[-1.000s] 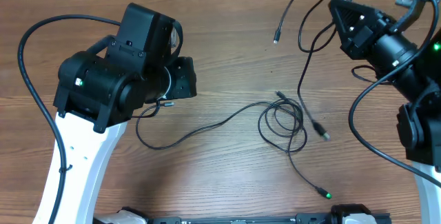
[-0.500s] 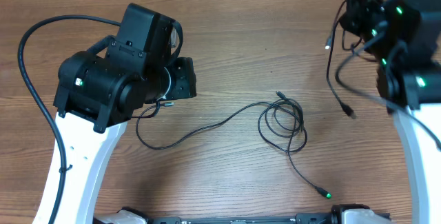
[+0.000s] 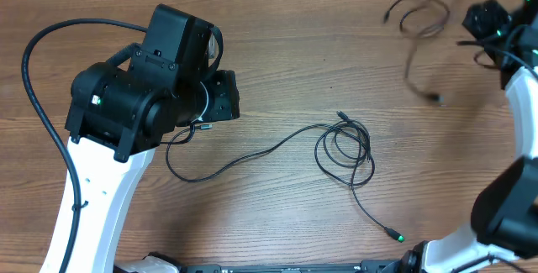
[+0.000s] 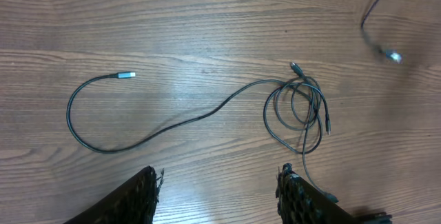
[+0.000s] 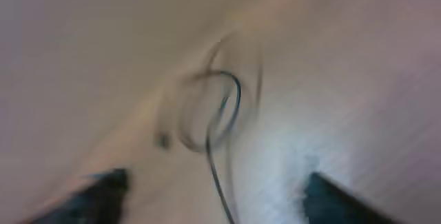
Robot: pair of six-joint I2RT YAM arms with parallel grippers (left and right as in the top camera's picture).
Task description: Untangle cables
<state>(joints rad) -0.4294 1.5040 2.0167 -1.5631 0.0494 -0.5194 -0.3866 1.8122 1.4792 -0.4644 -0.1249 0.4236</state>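
Observation:
One thin black cable [image 3: 252,154] lies on the wood, running from a silver plug [image 4: 125,76] to a loose coil [image 3: 345,151] mid-table, with a green-tipped plug [image 3: 393,235] near the front. A second cable [image 3: 420,17] shows blurred at the far right, its plug end [image 4: 393,55] hanging lower. My right gripper [image 3: 481,17] is beside it. In the right wrist view the right gripper [image 5: 217,193] is open, jaws wide, with that cable's loop [image 5: 220,114] ahead and a strand running between them untouched. My left gripper [image 4: 219,176] is open over bare wood, short of the coil [image 4: 296,110].
The bulky left arm [image 3: 143,97] covers the left part of the table, with its thick black cable [image 3: 34,63] arching out to the left. The right arm [image 3: 517,164] stands along the right edge. Bare wood lies between the coil and the blurred cable.
The right arm swung down and to the far right corner, pulling the second cable away from the coil, and its jaws went from shut to open. The left arm has not moved.

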